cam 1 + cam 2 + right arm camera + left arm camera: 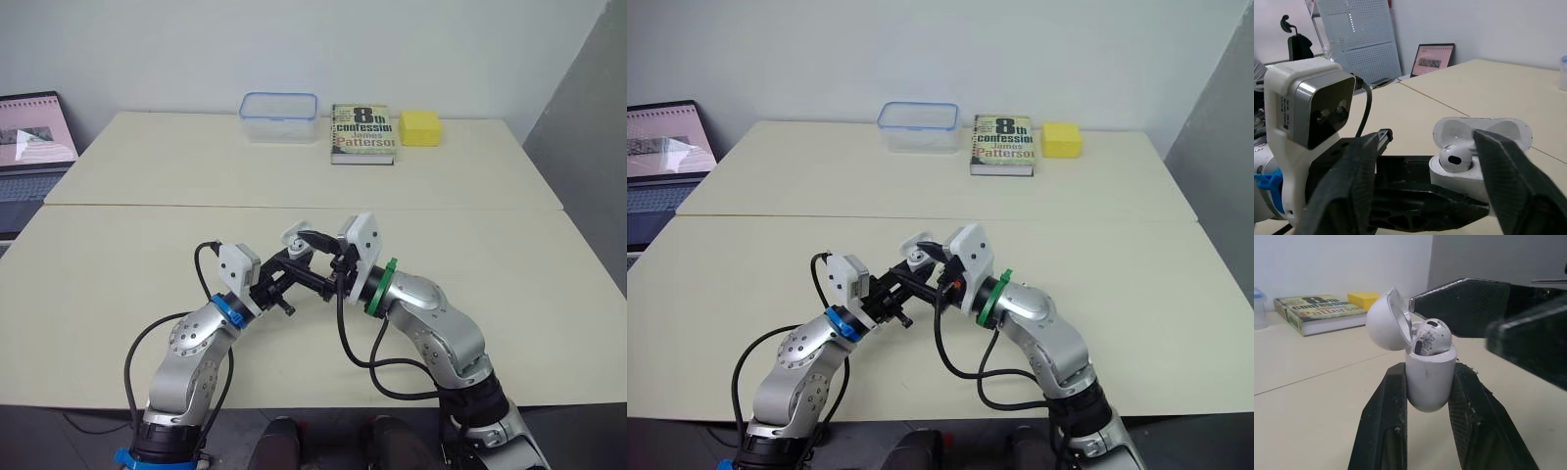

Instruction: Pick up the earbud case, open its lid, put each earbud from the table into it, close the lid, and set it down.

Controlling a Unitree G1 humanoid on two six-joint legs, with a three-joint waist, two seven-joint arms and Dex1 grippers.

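Note:
My left gripper (1429, 371) is shut on the body of the white earbud case (1430, 379) and holds it upright above the near table. The lid (1385, 322) is tipped back open, and a white earbud (1431, 337) sits in the case with its head sticking out. My right gripper (1433, 135) is open, with one finger on each side of the case top; one black finger (1469, 303) lies close beside the earbud. From the head, the case (294, 238) shows between the two wrists at the table's middle.
At the far table's back stand a clear plastic box (279, 117), a paperback book (362, 132) and a yellow block (419, 127). An open laptop (34, 147) sits off to the left. A seam (294, 207) divides the two tables.

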